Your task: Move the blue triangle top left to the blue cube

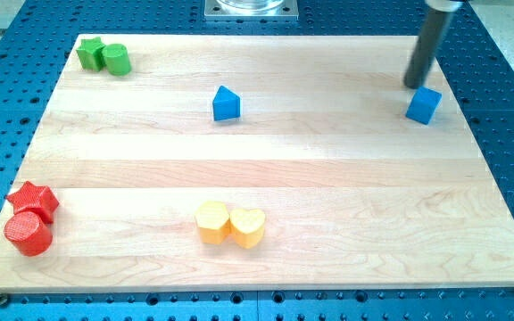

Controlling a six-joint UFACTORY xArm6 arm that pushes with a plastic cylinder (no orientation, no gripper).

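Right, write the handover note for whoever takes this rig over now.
My tip sits at the view's top right, just up-left of the blue cube, close to it; contact cannot be judged.
The blue triangle stands far off to the view's left of the cube, near the top middle of the board.
Done: nothing visible; the triangle is not beside the cube.
Left: bring the tip round to the triangle's left side and push it rightward to the cube's top left.

Btwn blue triangle [226, 104] and blue cube [424, 105] the counter [328, 178] is bare, nothing in the lane. Tool tip [414, 86] sits just beside the cube, at its upper-left. Green pair [103, 57], red pair [30, 218] and yellow pair [230, 224] hug far corners and bottom edge, well apart from that lane.
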